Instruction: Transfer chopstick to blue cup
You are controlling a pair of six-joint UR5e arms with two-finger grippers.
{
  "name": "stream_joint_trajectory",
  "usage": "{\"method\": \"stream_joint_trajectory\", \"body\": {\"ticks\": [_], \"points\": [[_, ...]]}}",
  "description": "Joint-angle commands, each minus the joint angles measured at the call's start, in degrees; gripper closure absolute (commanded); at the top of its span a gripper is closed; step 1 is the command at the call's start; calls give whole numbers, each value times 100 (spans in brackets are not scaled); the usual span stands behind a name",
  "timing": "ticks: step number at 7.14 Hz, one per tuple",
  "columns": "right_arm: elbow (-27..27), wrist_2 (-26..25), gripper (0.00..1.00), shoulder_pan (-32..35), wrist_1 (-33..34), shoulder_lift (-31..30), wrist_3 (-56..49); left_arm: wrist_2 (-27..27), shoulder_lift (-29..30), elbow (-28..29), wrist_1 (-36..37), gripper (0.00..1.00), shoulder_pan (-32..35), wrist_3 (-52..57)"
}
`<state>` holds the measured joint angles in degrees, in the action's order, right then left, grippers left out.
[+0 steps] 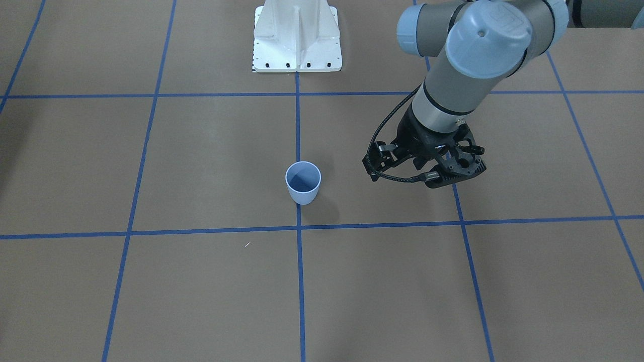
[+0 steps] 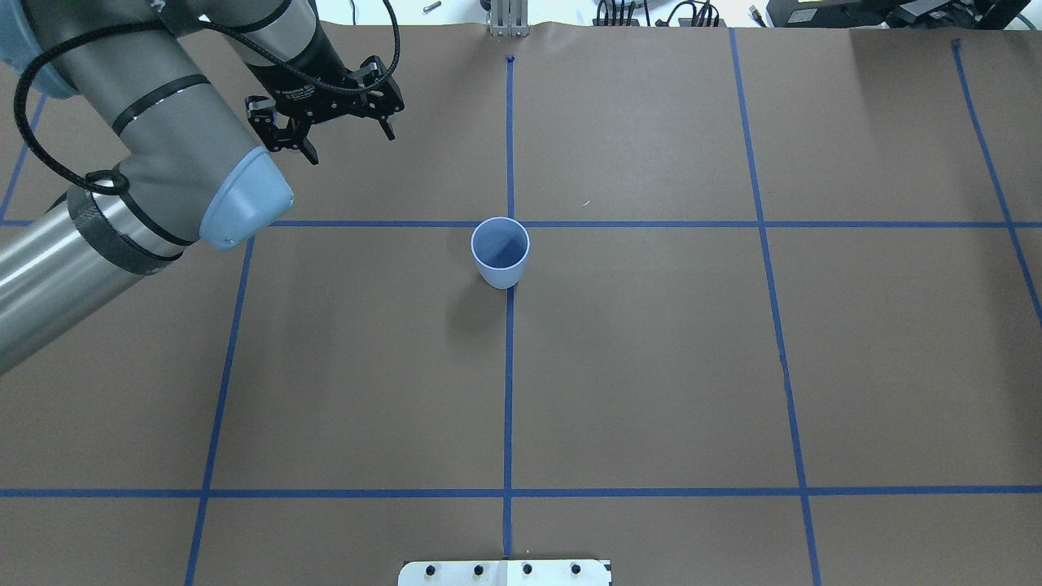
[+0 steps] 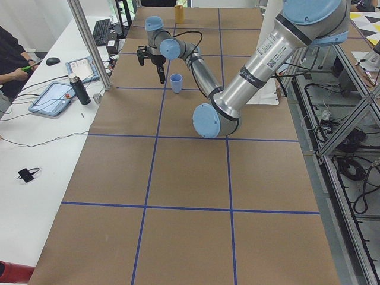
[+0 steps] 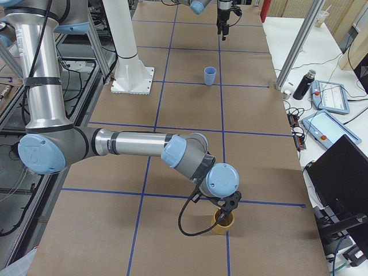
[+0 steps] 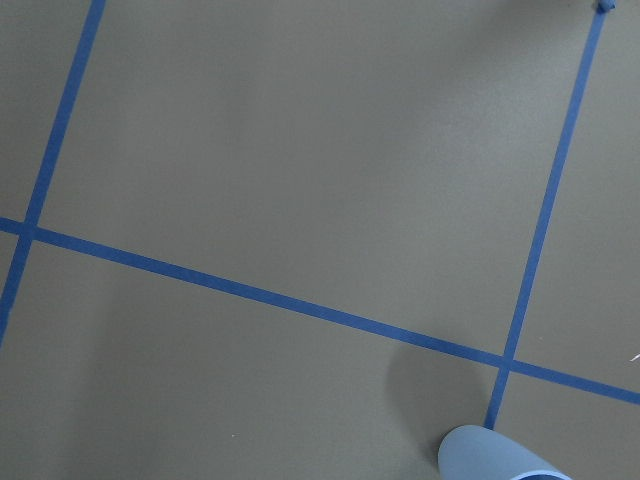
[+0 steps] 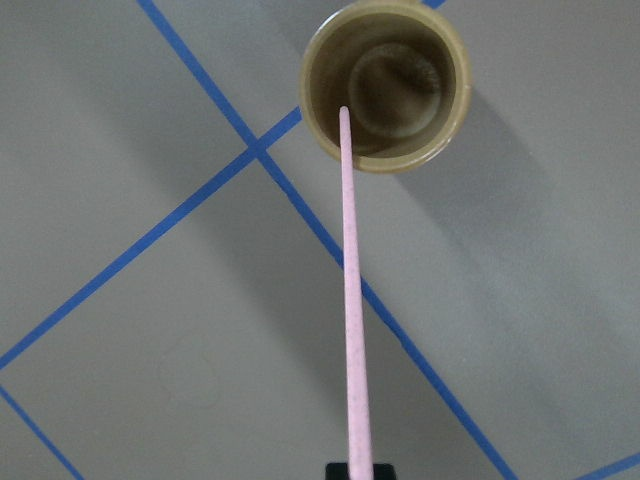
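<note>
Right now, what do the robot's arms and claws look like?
The left arm and right arm are silver-grey tubes with pale blue caps at the joints and black bands. The left gripper and right gripper are black, two-fingered. A black braided cable loops to the left wrist; a white label marks that arm.

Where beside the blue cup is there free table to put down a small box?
In the overhead view, the squares right of the blue cup are bare, and so are both near squares toward the white base plate. The far square on its left is crowded: the open left gripper hangs above it.
</note>
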<state>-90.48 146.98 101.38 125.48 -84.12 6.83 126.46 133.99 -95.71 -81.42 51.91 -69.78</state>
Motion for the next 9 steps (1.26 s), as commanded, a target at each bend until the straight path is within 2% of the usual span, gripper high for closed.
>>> {"method": "stream_joint_trajectory", "body": {"ticks": [1, 2, 3, 4, 5, 6, 7, 9], "points": [[-1299, -248, 100, 136, 870, 27, -6, 10, -13, -70, 74, 2, 12, 9], [-1697, -258, 100, 15, 1029, 254, -6, 19, -144, -157, 65, 2, 12, 17], [-1849, -162, 100, -360, 1301, 769, 11, 19, -354, -376, 65, 2, 47, 278], [-1790, -57, 100, -843, 1895, 1662, 220, 36, -635, -587, 65, 2, 308, 916], [-1806, 205, 100, -1248, 1945, 2228, 1110, 45, -968, -737, 74, 2, 580, 1488], [-1850, 756, 100, -1722, 1893, 2686, 2111, 37, -1267, -747, 31, 2, 792, 1590], [-1859, 866, 100, -2301, 1597, 3212, 3235, 45, -1383, -712, 39, 2, 1046, 1739], [-1851, 1033, 100, -3303, -338, 3437, 5913, 413, -1786, -633, 31, 2, 1373, 2633]]}}
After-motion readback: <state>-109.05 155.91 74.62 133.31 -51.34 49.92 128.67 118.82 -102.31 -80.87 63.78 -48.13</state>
